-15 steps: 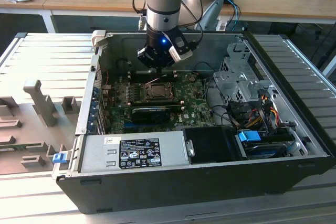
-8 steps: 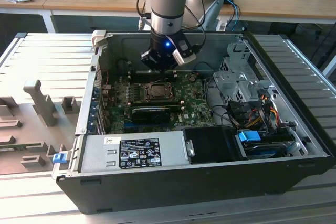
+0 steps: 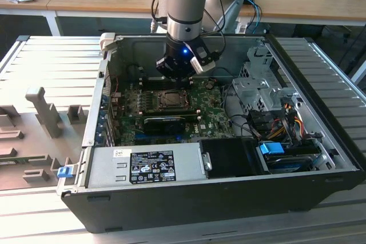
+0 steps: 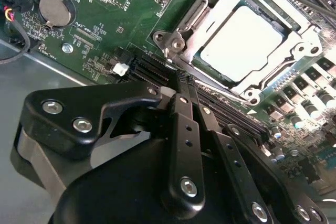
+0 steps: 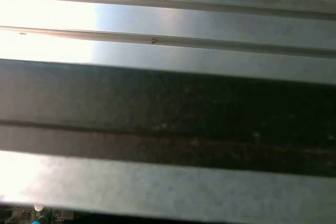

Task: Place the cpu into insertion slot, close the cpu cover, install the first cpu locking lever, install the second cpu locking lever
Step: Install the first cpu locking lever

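1. A ribbed grey metal surface (image 3: 40, 67) is carrying the open black computer case (image 3: 229, 192), with grey moulded fixtures (image 3: 43, 112) standing on it toward the exterior view's left.
2. A small blue clip (image 3: 64, 171) is sitting at the case's near corner on the exterior view's left.
3. A silver box-shaped power supply with a black label (image 3: 146, 165) is lying along the case's near wall.
4. A green circuit board (image 3: 171, 112) is lying flat on the case floor; in the second wrist view a round silver coin battery (image 4: 54, 10) is sitting in its holder on the board.
5. The black two-fingered end effector (image 4: 181, 80) is hanging over the board just beside the socket, its fingers pressed together and holding nothing; in the exterior view it (image 3: 180, 72) is showing a blue light.
6. The small flat square silver-grey cpu (image 4: 240, 36) is sitting in the square silver-rimmed insertion slot (image 3: 171, 100).
7. The thin silvery framed cpu cover (image 4: 302, 51) is lying closed around the chip's face.
8. A silver drive cage (image 3: 260, 87) and a bundle of coloured cables (image 3: 286, 124) are occupying the case toward the exterior view's right.
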{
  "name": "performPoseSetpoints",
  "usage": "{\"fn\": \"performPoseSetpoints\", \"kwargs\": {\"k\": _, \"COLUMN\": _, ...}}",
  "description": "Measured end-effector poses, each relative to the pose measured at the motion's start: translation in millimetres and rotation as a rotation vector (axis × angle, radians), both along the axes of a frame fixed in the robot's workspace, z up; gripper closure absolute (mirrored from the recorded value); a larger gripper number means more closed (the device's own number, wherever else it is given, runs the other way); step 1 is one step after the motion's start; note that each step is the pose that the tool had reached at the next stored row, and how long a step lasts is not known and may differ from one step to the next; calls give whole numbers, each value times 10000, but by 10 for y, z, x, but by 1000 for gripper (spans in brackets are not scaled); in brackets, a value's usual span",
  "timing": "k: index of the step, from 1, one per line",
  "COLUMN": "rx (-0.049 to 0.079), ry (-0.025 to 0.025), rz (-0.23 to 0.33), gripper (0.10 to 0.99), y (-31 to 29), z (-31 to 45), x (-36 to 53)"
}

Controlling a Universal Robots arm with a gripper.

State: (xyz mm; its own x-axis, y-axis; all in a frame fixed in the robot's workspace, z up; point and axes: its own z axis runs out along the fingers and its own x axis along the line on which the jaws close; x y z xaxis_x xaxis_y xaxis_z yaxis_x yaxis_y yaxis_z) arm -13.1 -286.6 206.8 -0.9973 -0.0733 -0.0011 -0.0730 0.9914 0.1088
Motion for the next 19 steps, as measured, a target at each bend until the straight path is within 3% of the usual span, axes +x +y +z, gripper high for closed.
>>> {"fn": "performPoseSetpoints", "kwargs": {"k": 13, "rx": -73, "ry": 0, "rz": 1, "gripper": 980, "y": -18, "z": -44, "x": 4}}
{"fn": "performPoseSetpoints", "kwargs": {"k": 14, "rx": -34, "ry": 0, "rz": 2, "gripper": 980, "y": -21, "z": -49, "x": 4}}
{"fn": "performPoseSetpoints", "kwargs": {"k": 16, "rx": 251, "ry": 0, "rz": 2, "gripper": 980, "y": -23, "z": -57, "x": 4}}
{"fn": "performPoseSetpoints", "kwargs": {"k": 17, "rx": 280, "ry": -1, "rz": 0, "gripper": 980, "y": -22, "z": -55, "x": 4}}
{"fn": "performPoseSetpoints", "kwargs": {"k": 19, "rx": 257, "ry": 0, "rz": 2, "gripper": 980, "y": -23, "z": 55, "x": 5}}
